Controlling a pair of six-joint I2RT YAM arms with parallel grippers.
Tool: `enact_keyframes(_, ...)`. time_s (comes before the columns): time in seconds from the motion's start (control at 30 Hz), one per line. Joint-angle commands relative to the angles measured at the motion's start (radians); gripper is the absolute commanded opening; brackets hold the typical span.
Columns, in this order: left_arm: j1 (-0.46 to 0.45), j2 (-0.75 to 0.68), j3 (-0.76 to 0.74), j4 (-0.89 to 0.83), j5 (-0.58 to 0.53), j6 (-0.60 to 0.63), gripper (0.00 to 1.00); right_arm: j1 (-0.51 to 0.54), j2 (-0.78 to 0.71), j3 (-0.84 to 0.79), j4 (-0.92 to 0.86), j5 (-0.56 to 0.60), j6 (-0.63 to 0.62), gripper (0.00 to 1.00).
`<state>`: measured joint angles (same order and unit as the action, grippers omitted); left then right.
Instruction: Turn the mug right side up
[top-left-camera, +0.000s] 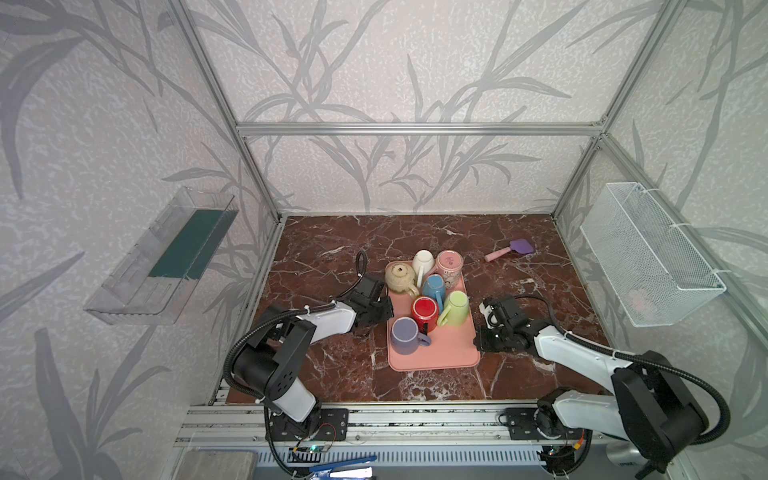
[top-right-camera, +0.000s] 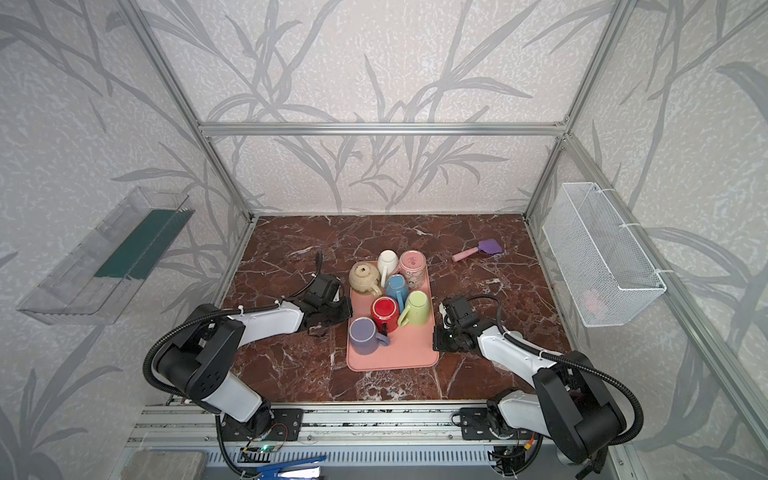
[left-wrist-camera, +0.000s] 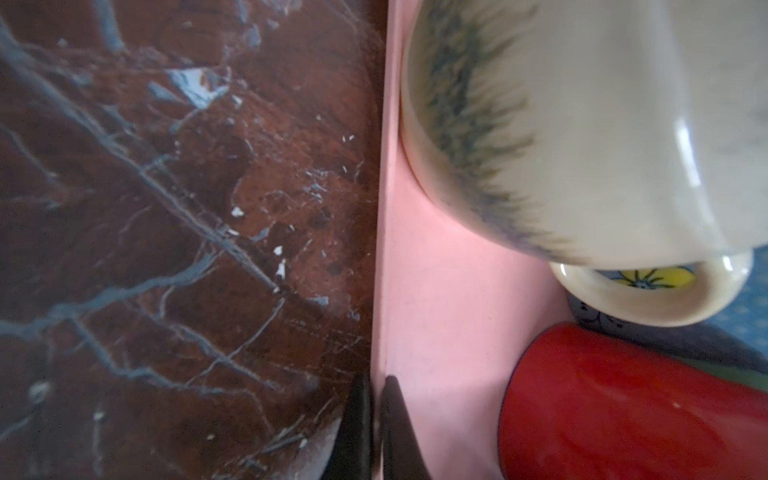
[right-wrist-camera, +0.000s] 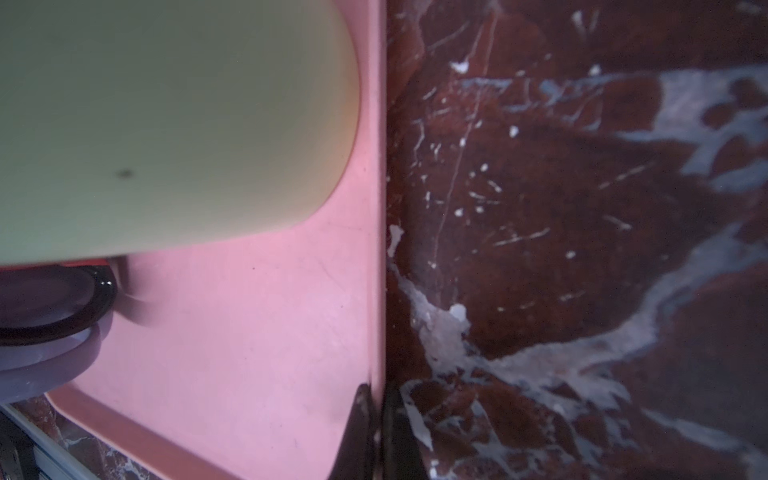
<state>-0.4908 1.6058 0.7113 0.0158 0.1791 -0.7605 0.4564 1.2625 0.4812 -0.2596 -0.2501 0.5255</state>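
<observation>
Mugs: seven crowded the tray; which one was meant could not be told.
Beige mug (top-left-camera: 400, 274): base up, rim down on the tray floor, at the far left corner just inside the left rim.
Pink mug (top-left-camera: 449, 264): base up, at the far right corner.
White mug (top-left-camera: 423, 262): tipped over between the beige and pink mugs, mouth hidden.
Blue mug (top-left-camera: 433, 287): tilted, in the middle, just behind the red mug.
Green mug (top-left-camera: 456, 305): tilted with its base upward, near the right rim.
Red mug (top-left-camera: 424, 311): in the middle, black handle on its near side; which end was up could not be told.
Purple mug (top-left-camera: 405, 334): nearest of all, just beside the red mug, handle pointing right.
Tray (top-left-camera: 436, 357): pink, flat on the table, near right corner bare.
Left gripper (left-wrist-camera: 376, 386): jaws pressed almost together, pinching the tray's left rim beside the red mug.
Right gripper (right-wrist-camera: 376, 395): jaws likewise pinched on the tray's right rim, near the green mug.
Table (top-left-camera: 332, 249): dark red marble.
Spatula (top-left-camera: 509, 249): purple blade, pink handle, lying far right, well apart from the tray.
Basket (top-left-camera: 648, 253): white wire, on the right wall.
Shelf (top-left-camera: 162, 257): clear plastic, on the left wall.
</observation>
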Motion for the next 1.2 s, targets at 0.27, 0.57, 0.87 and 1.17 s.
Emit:
enact_keyframes(0.27, -0.004, -0.016, 0.022, -0.022, -0.045, -0.008, 0.06, -0.008, 0.005, 0.037, -0.022, 0.000, -0.025, 0.22)
enact_keyframes(0.57, 0.001, -0.012, 0.095, -0.094, -0.077, 0.031, 0.31, -0.045, -0.018, 0.048, -0.046, 0.018, -0.042, 0.36)
enact_keyframes(0.87, 0.014, -0.094, 0.146, -0.211, -0.114, 0.093, 0.40, -0.058, -0.083, 0.109, -0.155, 0.070, -0.102, 0.39)
enact_keyframes(1.17, 0.007, -0.316, 0.130, -0.408, -0.149, 0.152, 0.53, -0.014, -0.205, 0.169, -0.270, 0.099, -0.211, 0.47)
